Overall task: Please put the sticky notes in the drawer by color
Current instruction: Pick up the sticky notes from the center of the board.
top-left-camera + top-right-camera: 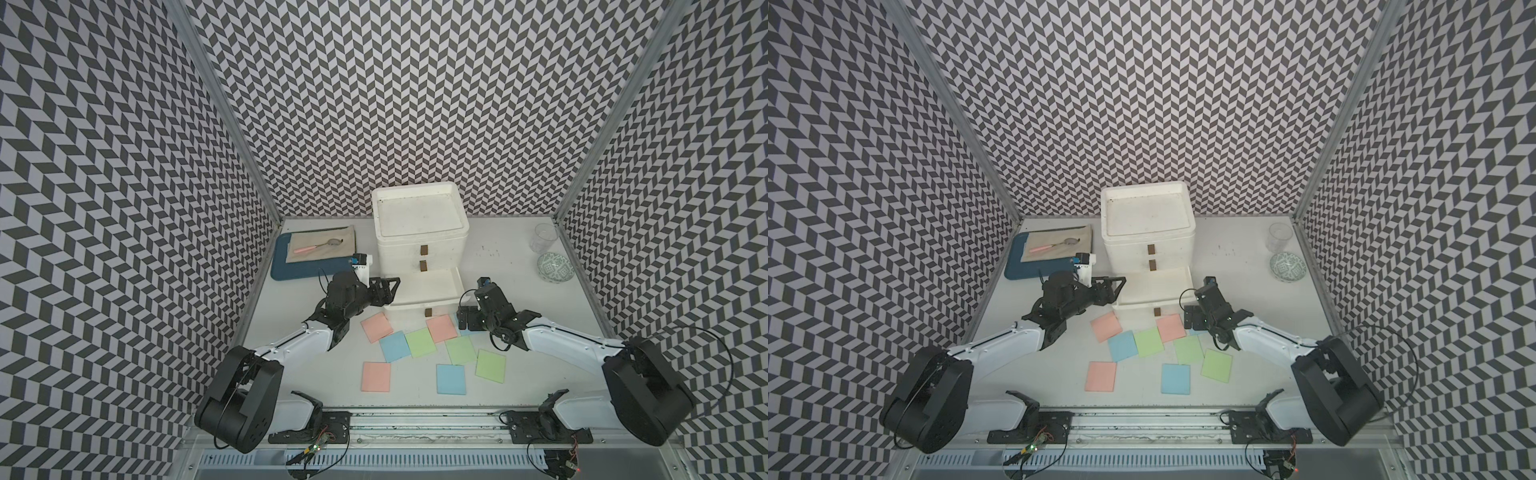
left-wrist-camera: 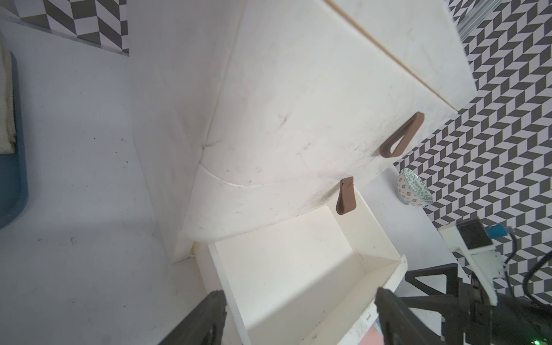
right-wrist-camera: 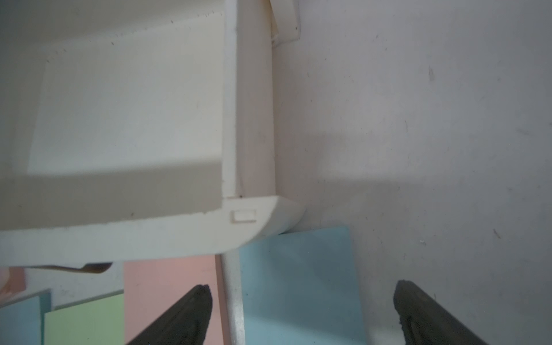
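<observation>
My left tool (image 1: 390, 290) hangs at the left side of the open bottom drawer (image 1: 459, 282) of the white three-drawer unit (image 1: 399, 249), jaws spread and gripping nothing. My right tool (image 1: 466, 321) sits low at that drawer's front right corner, its jaws spread wide as well and pinching nothing. Beneath it lies a light blue note (image 3: 298, 268), its far edge hidden behind the drawer's corner, with a salmon-pink note (image 3: 170, 286) just beside it.

The open drawer's white floor shows bare. The two drawers above are shut, and their brown tab handles (image 2: 401, 136) are in view.

All nine sticky notes (image 1: 421, 343) lie flat on the table (image 1: 511, 257) in front of the unit: three pink, three blue and three green, some overlapping at the edges.

A blue tray (image 1: 286, 266) sits to the unit's left. A clear glass (image 1: 544, 237) and a patterned bowl (image 1: 555, 268) stand at the far right.
</observation>
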Controlling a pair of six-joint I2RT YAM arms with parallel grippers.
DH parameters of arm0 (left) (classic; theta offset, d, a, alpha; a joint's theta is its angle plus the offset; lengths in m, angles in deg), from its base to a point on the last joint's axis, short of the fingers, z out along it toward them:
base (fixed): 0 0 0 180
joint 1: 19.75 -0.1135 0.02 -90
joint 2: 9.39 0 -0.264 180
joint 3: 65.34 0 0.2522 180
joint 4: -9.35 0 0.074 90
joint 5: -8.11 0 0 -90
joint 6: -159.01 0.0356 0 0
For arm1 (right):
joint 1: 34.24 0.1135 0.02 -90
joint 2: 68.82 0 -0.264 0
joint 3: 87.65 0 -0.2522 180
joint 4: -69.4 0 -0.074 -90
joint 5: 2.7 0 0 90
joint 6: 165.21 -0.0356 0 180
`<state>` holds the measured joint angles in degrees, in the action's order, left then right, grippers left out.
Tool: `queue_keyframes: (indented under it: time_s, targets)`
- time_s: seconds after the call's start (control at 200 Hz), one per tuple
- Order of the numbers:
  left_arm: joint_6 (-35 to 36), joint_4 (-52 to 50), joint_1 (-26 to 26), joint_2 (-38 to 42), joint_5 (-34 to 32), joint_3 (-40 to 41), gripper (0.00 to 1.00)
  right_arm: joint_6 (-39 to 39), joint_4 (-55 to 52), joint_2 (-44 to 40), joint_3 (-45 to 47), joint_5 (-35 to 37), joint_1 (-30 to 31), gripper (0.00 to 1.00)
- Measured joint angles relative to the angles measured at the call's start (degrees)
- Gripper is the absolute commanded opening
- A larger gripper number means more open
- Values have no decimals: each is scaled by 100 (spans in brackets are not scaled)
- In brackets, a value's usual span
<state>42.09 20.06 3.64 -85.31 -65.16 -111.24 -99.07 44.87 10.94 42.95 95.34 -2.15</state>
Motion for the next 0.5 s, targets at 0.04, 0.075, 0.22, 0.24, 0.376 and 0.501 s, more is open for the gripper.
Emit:
queue_keyframes:
  time_s: [0.04, 0.075, 0.22, 0.24, 0.376, 0.501]
  targets:
    - [11, 0, 24, 0, -22, 0, 82, 70, -37, 96, -20, -52, 0, 100]
    - [17, 2, 42, 0, -48, 0, 82, 125, -72, 173, -39, -98, 0, 100]
    - [33, 11, 74, -4, -103, 4, 82, 267, -214, 269, -83, -177, 2, 100]
    - [33, 17, 76, -4, -107, 7, 82, 284, -251, 271, -96, -184, 2, 100]
    - [35, 37, 103, -11, -136, 17, 82, 332, -479, 398, -269, -125, 37, 100]
    - [39, 42, 131, -11, -164, 20, 82, 332, -590, 699, -459, 24, 129, 100]
